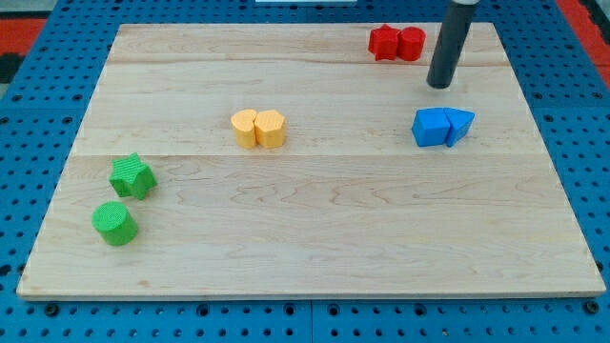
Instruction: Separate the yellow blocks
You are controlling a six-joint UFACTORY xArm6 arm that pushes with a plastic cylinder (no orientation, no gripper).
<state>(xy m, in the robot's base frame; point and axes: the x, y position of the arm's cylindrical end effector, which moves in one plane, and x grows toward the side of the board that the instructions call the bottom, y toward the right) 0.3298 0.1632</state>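
Note:
Two yellow blocks touch each other left of the board's middle: a rounded yellow block (245,128) on the left and a yellow hexagon-like block (271,128) on the right. My tip (439,85) stands at the view's upper right, far to the right of the yellow pair. It is just above the blue blocks and to the lower right of the red blocks, touching none of them.
A red pair (397,43) sits at the view's top right. A blue cube (431,127) and a blue triangular block (459,125) touch below my tip. A green star (132,176) and a green cylinder (115,223) lie at the left. The wooden board (315,238) rests on a blue pegboard.

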